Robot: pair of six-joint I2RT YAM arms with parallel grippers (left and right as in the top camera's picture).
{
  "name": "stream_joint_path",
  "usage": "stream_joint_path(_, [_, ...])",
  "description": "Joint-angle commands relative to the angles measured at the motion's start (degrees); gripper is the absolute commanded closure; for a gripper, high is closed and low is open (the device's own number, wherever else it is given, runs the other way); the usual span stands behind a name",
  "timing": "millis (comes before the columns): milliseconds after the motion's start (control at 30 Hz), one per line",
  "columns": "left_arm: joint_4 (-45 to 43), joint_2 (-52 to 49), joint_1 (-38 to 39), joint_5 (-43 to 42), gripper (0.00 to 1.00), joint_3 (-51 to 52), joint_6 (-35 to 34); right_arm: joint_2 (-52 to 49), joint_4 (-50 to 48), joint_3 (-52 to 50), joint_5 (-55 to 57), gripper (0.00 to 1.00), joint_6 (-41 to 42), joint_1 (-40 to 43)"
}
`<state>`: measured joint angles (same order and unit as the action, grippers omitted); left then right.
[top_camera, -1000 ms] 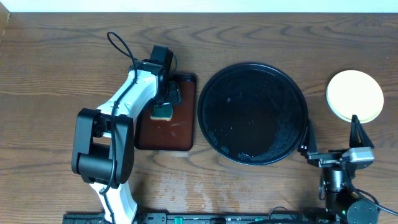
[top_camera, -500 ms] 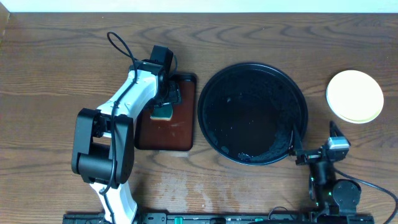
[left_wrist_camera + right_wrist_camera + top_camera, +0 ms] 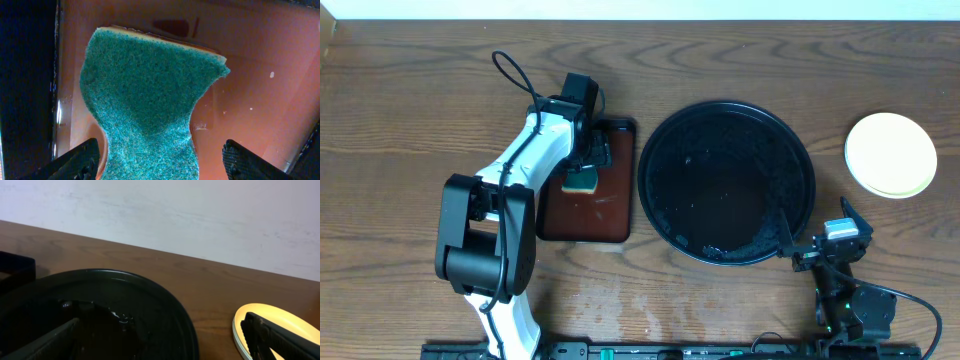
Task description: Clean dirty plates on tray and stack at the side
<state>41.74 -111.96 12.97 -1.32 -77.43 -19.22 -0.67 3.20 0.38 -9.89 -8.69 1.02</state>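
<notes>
The black tray (image 3: pixel 665 130) lies mid-table with no plates on it, only wet glints; the right wrist view shows its rim (image 3: pixel 165 305). At the right on bare wood sit the plates (image 3: pixel 890 153), a pale yellow one on top, with a paler rim under it in the right wrist view (image 3: pixel 260 317). My right gripper (image 3: pixel 813 232) is open and empty by the tray's front right rim, its fingertips (image 3: pixel 280 337) framing tray and plates. My left gripper (image 3: pixel 585 165) hangs open over a green sponge (image 3: pixel 150 100), one jaw on each side.
The sponge (image 3: pixel 582 182) lies on a small brown rectangular tray (image 3: pixel 610 215) left of the black tray. The left arm's white links (image 3: pixel 510 170) stretch over the table's left half. A pale wall (image 3: pixel 175 215) rises behind the table's far edge.
My right gripper has drawn back from beside the plates, moving left and toward the front edge, to the tray's front right rim. The left arm and sponge have not moved.
</notes>
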Motion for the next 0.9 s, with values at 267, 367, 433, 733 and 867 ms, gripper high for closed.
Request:
stream_joint_path(267, [0.1,-0.2,0.1,0.3,0.21,0.3,0.5,0.4,0.2,-0.1,-0.9,0.01,-1.2,-0.5])
stream_joint_path(367, [0.1,-0.2,0.1,0.3,0.21,0.3,0.5,0.4,0.2,-0.1,-0.9,0.01,-1.2,-0.5])
stream_joint_path(433, [0.1,-0.2,0.1,0.3,0.21,0.3,0.5,0.4,0.2,-0.1,-0.9,0.01,-1.2,-0.5])
stream_joint_path(733, [0.2,0.4,0.6,0.5,0.21,0.3,0.5,0.4,0.2,-0.1,-0.9,0.01,-1.2,-0.5])
stream_joint_path(867, [0.2,5.4,0.6,0.5,0.21,0.3,0.5,0.4,0.2,-0.1,-0.9,0.01,-1.2,-0.5])
